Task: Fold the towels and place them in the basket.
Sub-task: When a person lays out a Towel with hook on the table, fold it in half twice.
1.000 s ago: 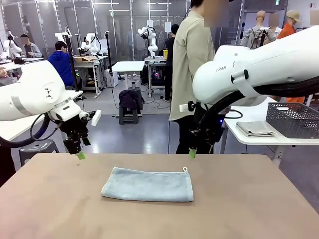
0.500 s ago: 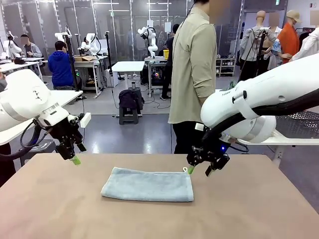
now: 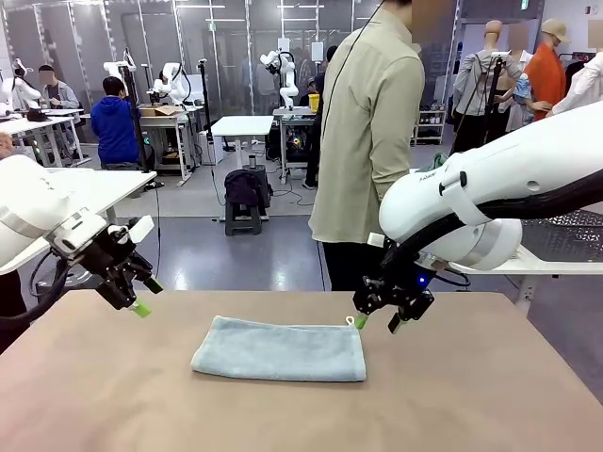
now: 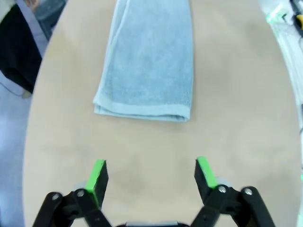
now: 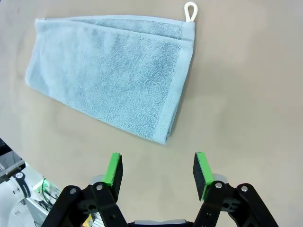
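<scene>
A pale grey-blue towel lies folded into a long strip in the middle of the brown table, with a small white loop at its far right corner. My left gripper hovers open off the towel's left end, well apart from it, with nothing between its green pads. In the left wrist view the towel lies ahead of the open gripper. My right gripper is open just right of the towel's right end, low over the table. The right wrist view shows the towel beyond the open gripper. The dark mesh basket stands on a side table, partly behind my right arm.
A person in a beige shirt stands at the table's far edge, behind the towel. The white side table with the basket is off the far right corner. Bare tabletop surrounds the towel.
My right gripper dropped toward the towel's right end, then held still. My left gripper drew back to the left and slightly lower. The person's head and shoulders shifted a little to the right.
</scene>
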